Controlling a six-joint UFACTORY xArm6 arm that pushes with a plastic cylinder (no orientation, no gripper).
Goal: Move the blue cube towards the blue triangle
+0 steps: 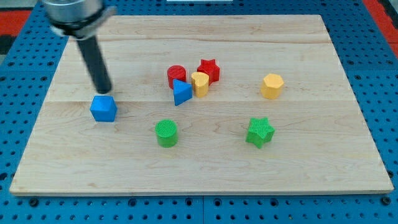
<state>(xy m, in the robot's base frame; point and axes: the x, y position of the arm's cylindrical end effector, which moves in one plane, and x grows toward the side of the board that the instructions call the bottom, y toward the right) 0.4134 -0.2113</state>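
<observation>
- My tip (104,91), the lower end of the straight dark rod, sits just above the top edge of the blue plastic cube (103,108) in the view, touching it or very nearly so; I cannot tell which.
- The rod has nothing to open or close; it grips nothing and only stands against the block.
- The blue cube lies on the pale wooden board (205,168) toward the view's left, well apart from the other blocks.
- The blue plastic triangle (181,93) lies to the view's right of the cube, near the board's middle.
- The triangle touches a small cluster: a red cylinder (176,76) just above it, a yellow rounded block (200,83) just to its right, and a red star (209,70) behind that one.
- A yellow hexagonal block (272,86) stands alone farther right.
- A green cylinder (166,133) and a green star (260,132) lie nearer the view's bottom, apart from each other.
</observation>
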